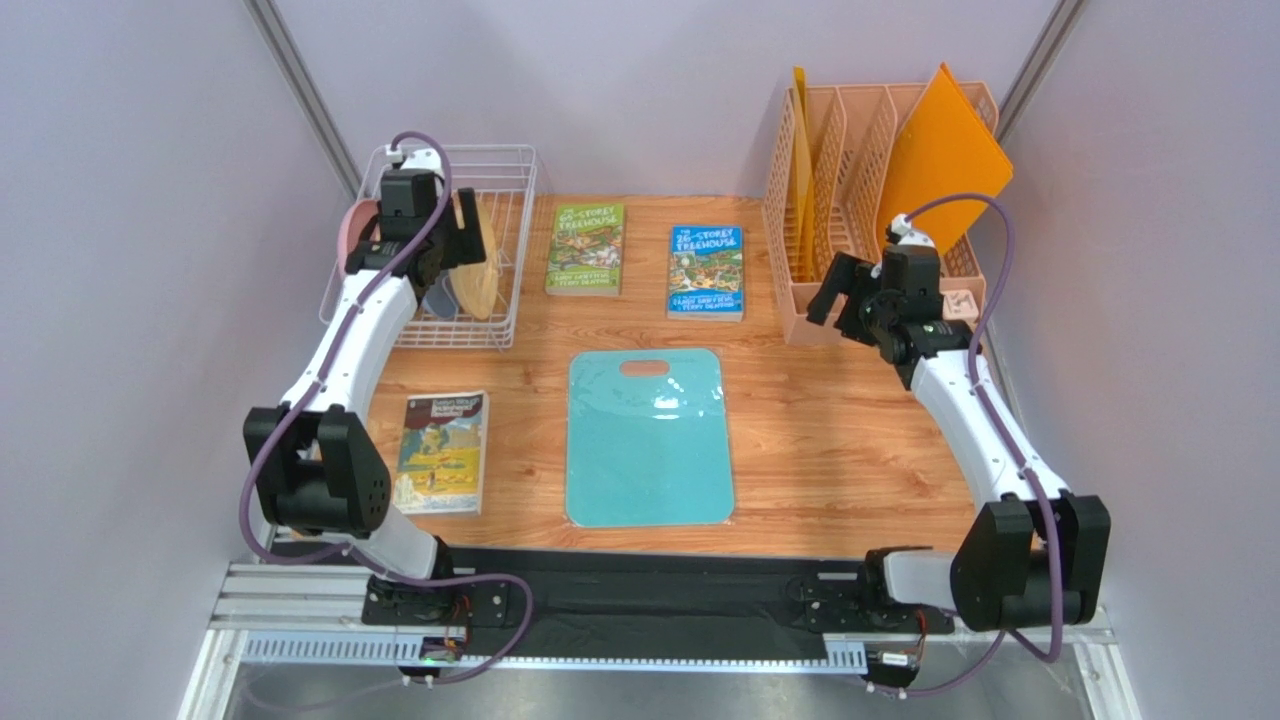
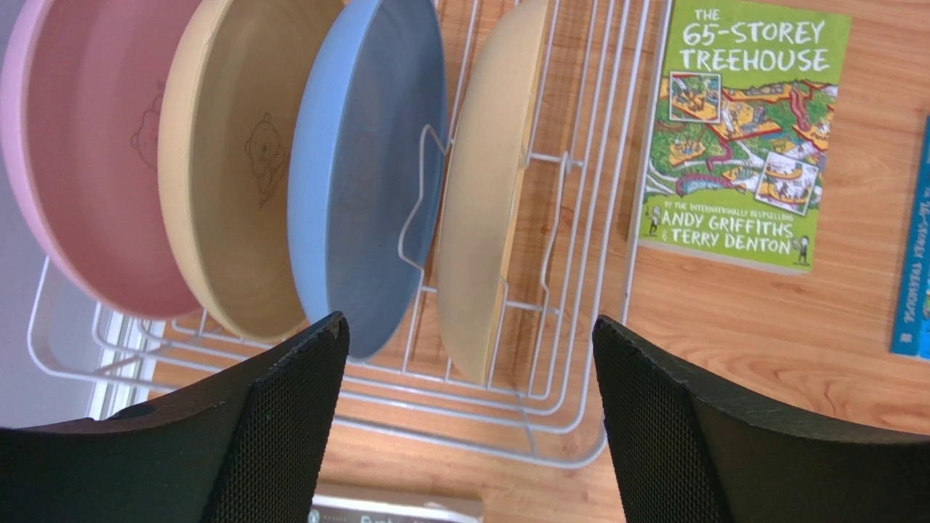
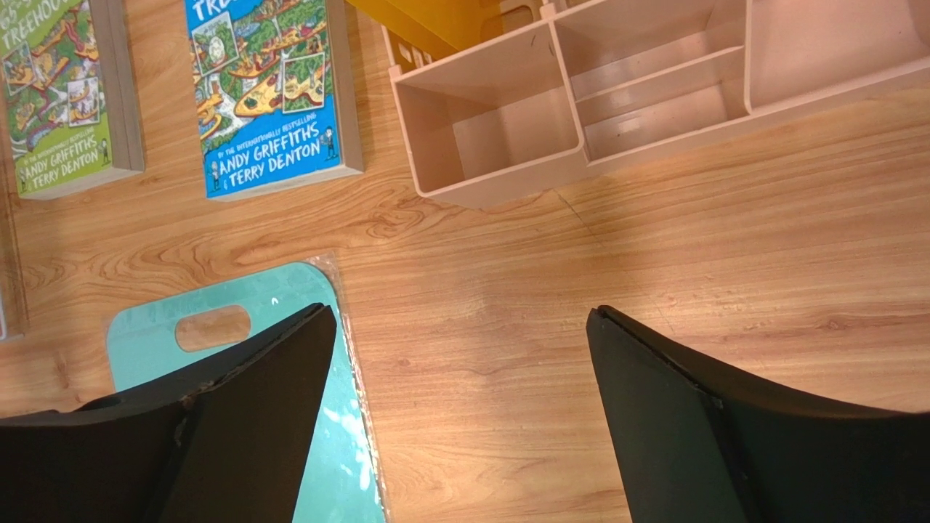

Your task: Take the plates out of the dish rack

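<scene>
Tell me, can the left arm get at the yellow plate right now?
Probably yes. The left gripper hangs open over the rack, the yellow plate stands on edge in line with its gap, and nothing covers it. The blue plate sits close beside, though.

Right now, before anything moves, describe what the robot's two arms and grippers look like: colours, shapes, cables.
Both the left arm and right arm have smooth white links joined by chunky black joints. A purple cable loops along each. The left gripper and right gripper are black; their fingers are broad, taper to a tip and carry a fine mesh texture.
</scene>
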Action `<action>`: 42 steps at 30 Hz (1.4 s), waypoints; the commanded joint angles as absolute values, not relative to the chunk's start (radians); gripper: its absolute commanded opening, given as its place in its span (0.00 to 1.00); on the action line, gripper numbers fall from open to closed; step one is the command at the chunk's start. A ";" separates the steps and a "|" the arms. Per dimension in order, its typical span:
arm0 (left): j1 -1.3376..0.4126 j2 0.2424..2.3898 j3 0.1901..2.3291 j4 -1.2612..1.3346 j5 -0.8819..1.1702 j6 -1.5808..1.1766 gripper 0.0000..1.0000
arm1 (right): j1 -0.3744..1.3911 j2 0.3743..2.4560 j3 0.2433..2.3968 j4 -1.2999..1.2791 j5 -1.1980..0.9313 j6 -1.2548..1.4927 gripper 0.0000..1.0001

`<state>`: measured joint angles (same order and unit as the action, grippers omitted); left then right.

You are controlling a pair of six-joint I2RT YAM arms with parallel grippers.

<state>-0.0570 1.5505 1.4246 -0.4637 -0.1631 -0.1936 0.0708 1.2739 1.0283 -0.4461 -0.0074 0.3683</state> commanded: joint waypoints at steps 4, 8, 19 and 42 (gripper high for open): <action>-0.127 1.581 1.401 -0.235 -0.305 -0.103 0.78 | 0.072 1.344 1.032 -0.385 -0.025 0.380 0.91; -0.155 1.594 1.361 -0.172 -0.377 -0.077 0.68 | 0.071 1.364 1.032 -0.385 -0.023 0.373 0.89; -0.181 1.606 1.258 -0.095 -0.567 -0.060 0.38 | 0.072 1.350 1.014 -0.387 -0.011 0.357 0.89; -0.325 1.693 1.219 0.115 -1.087 0.115 0.00 | 0.071 1.338 0.997 -0.408 -0.002 0.365 0.91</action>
